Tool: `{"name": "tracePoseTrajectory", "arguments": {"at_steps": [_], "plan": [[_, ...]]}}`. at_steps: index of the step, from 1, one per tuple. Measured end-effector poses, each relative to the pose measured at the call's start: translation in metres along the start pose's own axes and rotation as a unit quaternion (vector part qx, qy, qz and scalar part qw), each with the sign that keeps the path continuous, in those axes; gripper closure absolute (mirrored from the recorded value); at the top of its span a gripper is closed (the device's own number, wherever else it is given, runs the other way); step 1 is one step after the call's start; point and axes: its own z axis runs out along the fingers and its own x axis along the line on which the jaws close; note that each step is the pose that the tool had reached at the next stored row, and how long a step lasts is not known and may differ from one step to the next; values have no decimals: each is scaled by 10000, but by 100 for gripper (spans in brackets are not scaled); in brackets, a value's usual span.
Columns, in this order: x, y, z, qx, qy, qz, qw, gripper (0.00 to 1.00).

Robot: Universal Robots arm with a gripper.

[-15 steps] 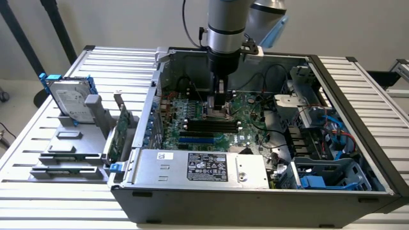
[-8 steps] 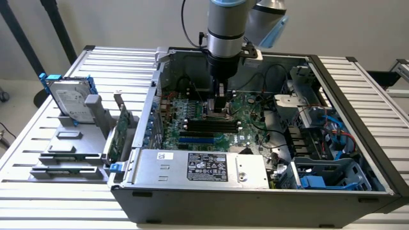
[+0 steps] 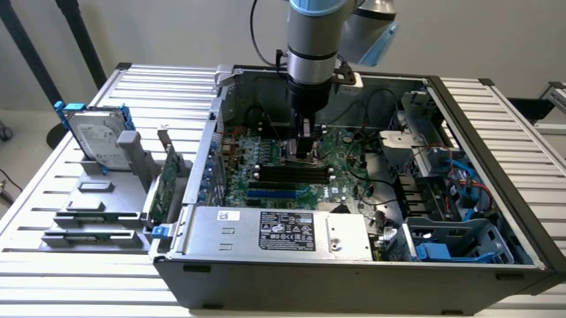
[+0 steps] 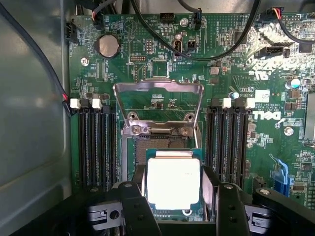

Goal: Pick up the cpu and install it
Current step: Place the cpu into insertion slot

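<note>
Grey sheet metal forms the open computer case [image 3: 354, 281] lying on a slatted aluminium surface [image 3: 495, 119]. A silver-and-blue robot arm [image 3: 311, 46] reaches straight down into it, its black jaws low over the green motherboard [image 3: 340, 182]. Toward the exterior view's left, 1 silver hard drive in blue brackets [image 3: 93, 139] and 1 long green expansion card [image 3: 164, 192] stand in a grey holder [image 3: 97, 212]. In the wrist view, the jaws grip the small flat square cpu with a dull silver-grey metal top [image 4: 173, 183] by 2 opposite edges. It sits at the open socket [image 4: 157, 143], beside the raised metal load plate [image 4: 158, 87] and between 2 banks of black memory slots [image 4: 96, 147].
</note>
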Motion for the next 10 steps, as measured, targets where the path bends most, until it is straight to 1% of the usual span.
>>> {"name": "tracePoseTrajectory", "arguments": {"at_steps": [2, 10], "plan": [[-1, 0, 8, 0, 15, -4, 10000, 45], [2, 0, 10, -1, 18, -4, 10000, 45]]}}
